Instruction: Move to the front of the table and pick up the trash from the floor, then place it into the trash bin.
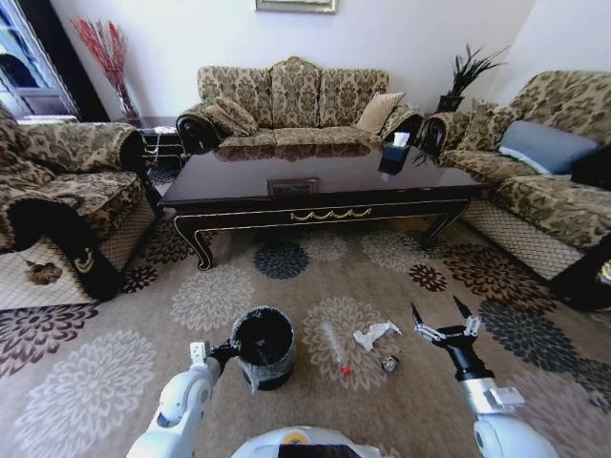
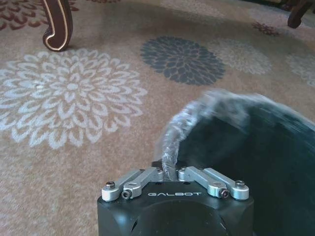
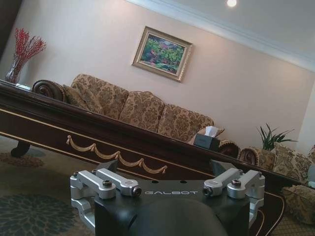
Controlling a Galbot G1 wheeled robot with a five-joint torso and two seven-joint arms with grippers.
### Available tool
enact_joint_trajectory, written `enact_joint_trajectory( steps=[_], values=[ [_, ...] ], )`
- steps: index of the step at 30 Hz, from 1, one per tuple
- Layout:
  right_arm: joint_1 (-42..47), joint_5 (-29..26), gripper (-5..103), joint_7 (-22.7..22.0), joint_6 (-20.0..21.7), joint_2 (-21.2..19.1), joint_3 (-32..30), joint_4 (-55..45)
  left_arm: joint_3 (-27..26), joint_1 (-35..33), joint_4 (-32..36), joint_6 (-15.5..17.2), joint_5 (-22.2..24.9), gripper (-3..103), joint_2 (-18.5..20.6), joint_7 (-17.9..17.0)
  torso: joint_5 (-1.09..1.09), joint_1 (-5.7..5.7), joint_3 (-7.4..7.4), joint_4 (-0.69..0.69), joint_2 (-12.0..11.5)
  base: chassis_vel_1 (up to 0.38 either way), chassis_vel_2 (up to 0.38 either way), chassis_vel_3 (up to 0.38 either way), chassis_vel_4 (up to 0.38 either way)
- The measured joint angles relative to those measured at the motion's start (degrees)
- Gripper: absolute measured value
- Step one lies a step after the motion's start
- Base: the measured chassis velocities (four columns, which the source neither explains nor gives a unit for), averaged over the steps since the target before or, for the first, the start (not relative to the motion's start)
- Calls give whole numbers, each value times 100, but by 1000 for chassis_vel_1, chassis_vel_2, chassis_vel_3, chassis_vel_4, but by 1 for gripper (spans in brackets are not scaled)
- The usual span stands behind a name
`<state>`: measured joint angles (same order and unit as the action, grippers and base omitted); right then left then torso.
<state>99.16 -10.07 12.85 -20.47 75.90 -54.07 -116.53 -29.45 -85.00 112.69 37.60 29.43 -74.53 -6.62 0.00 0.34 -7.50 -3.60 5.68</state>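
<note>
The black trash bin (image 1: 264,345) stands on the carpet just in front of me, lined with a clear bag. My left gripper (image 1: 230,349) is shut on its near rim; in the left wrist view the bag-covered rim (image 2: 170,162) sits pinched between the fingers. To the right of the bin lies the trash: a clear bottle (image 1: 334,345) with a red cap, a crumpled white paper (image 1: 375,334) and a small shiny wrapper bit (image 1: 389,364). My right gripper (image 1: 442,318) hovers open just right of the trash, empty. The dark glossy table (image 1: 325,181) stands beyond.
Patterned sofas flank the table on the left (image 1: 67,191), back (image 1: 291,100) and right (image 1: 544,172). A tissue box (image 1: 394,153) rests on the tabletop. The table's gold-trimmed apron (image 3: 118,157) crosses the lower part of the right wrist view. Open flowered carpet (image 1: 210,296) lies between me and the table.
</note>
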Motion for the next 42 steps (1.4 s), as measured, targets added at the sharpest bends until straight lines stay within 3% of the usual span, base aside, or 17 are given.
enact_joint_trajectory(
  steps=[10, 14, 16, 18, 22, 24, 26, 27, 30, 32, 35, 42],
  values=[
    [-166, -191, 100, -373, 330, -64, 233, 130, -568, -163, 393, 26, 194, 4, 143, 26, 0, 0, 0, 1, 0, 0, 0, 0, 0],
    [-188, -370, 100, -704, 731, -105, 348, 147, -936, -240, 722, 41, 385, 4, 293, -72, 0, 0, 0, 2, 0, 0, 0, 0, 0],
    [-140, -702, 100, -975, 1276, -185, 448, 137, -1152, -307, 1036, 112, 591, 4, 409, -242, 0, 0, 0, 0, 0, 0, 0, 0, 0],
    [-123, -811, 100, -1014, 1421, -221, 475, 120, -1206, -330, 1124, 135, 619, 4, 431, -270, 0, 0, 0, 1, 0, 0, 0, 0, 0],
    [-65, -1733, 100, -1840, 2835, -593, 843, -121, -1525, -464, 1572, 278, 676, 4, 525, -334, 1, 0, 0, 1, 0, 0, 0, 0, 0],
    [-76, -1878, 100, -2002, 3031, -655, 916, -160, -1570, -475, 1618, 291, 680, 4, 536, -329, 0, 0, 0, 1, 0, 0, 0, 0, 0],
    [-244, -2813, 100, -2918, 3953, -915, 1348, -304, -1766, -533, 1746, 322, 731, 4, 541, -253, -1, 0, 0, 1, 0, 0, 0, 0, 0],
    [-244, -2813, 100, -2918, 3953, -915, 1348, -304, -1766, -533, 1746, 322, 731, 4, 541, -253, -1, 0, 0, 1, 0, 0, 0, 0, 0],
    [-465, -3783, 100, -3881, 4621, -872, 1760, -258, -1908, -585, 1831, 343, 870, 4, 523, -238, 0, 0, 0, 1, 0, 0, 0, 0, 0],
    [-498, -3864, 100, -3986, 4679, -854, 1800, -235, -1918, -593, 1841, 343, 881, 4, 520, -238, -1, 0, 0, 1, 0, 0, 0, 0, 0],
    [-892, -4483, 100, -4929, 5038, -712, 2185, 230, -1985, -708, 1997, 343, 933, 4, 476, -252, 1, 0, 0, 2, 0, 0, 0, 0, 0],
    [-1487, -5127, 100, -5533, 5044, -488, 2441, 990, -1902, -962, 2180, 309, 616, 4, 301, -234, 0, 0, 0, 1, 0, 0, 0, 0, 0]
  ],
)
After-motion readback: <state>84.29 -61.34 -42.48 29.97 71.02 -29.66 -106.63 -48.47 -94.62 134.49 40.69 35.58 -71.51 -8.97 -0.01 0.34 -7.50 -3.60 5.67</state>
